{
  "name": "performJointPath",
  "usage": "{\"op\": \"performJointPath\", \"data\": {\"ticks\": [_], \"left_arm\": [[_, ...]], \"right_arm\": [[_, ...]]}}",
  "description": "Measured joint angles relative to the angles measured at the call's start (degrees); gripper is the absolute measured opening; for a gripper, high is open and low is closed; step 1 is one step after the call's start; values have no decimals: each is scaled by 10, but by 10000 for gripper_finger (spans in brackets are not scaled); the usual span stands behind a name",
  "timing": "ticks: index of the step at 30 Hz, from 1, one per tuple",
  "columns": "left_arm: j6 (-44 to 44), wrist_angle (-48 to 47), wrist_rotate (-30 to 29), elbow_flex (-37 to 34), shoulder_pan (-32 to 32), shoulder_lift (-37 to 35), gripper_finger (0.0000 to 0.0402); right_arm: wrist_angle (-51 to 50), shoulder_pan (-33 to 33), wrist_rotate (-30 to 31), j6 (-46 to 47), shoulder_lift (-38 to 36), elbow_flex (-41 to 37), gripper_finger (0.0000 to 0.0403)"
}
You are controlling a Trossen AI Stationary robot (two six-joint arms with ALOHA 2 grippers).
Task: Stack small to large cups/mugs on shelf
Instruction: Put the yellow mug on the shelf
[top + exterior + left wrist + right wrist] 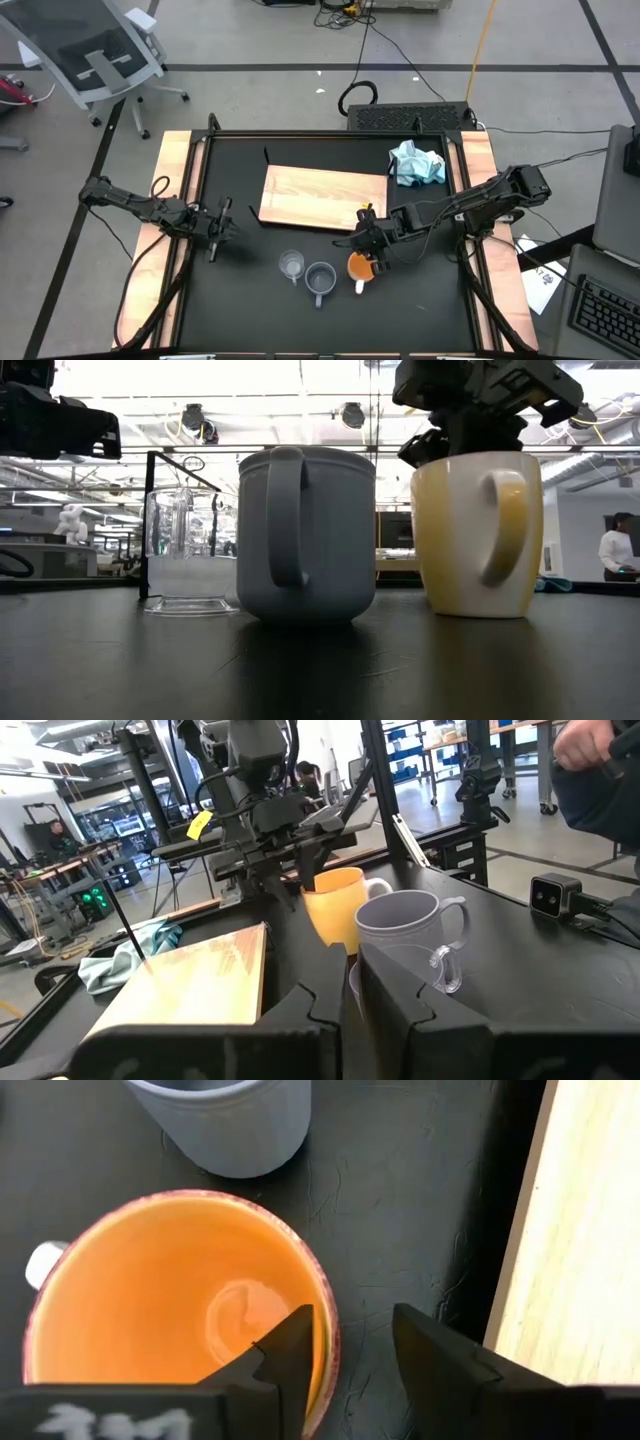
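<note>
1. Three cups stand in a row on the black table (240, 300) in front of the shelf (320, 197): the clear glass cup (291, 265), the blue-grey mug (320, 279) and the orange mug (360, 267), none of them on the board yet.

2. At the orange mug, the right gripper (352, 1342) straddles the rim, one finger inside the cup and one outside, with a gap showing on both sides of the wall; the fingers are apart and not yet clamped.

3. Risk one: a pinch on a thin, smooth rim is a small hold, so the mug could tip or slide out as it rises, the weight of the white handle pulling it off level.

4. Risk two: the blue-grey mug sits just beside the orange one, so a sideways drift on the lift could knock it, and it in turn stands close to the glass cup.

5. Risk three: the shelf edge lies near the gripper, and a low carry could catch the mug's base on the board.

6. Off to the side, the left gripper (217, 228) waits well apart from the cups, fingers together and holding nothing.

7. A light-blue cloth (416, 164) lies at the shelf's far corner, out of the likely path.
</note>
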Motion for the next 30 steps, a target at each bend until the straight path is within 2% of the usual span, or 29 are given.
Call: {"op": "performJointPath", "data": {"ticks": [8,14,23,30], "left_arm": [[0,0,0,0,0,0,33],[0,0,0,0,0,0,33],[0,0,0,0,0,0,33],[0,0,0,0,0,0,33]], "right_arm": [[0,-1,0,-18,0,0,69],[7,-1,-1,-27,0,0,13],[41,-1,2,-31,0,0,10],[58,-12,2,-30,-30,0,8]]}}
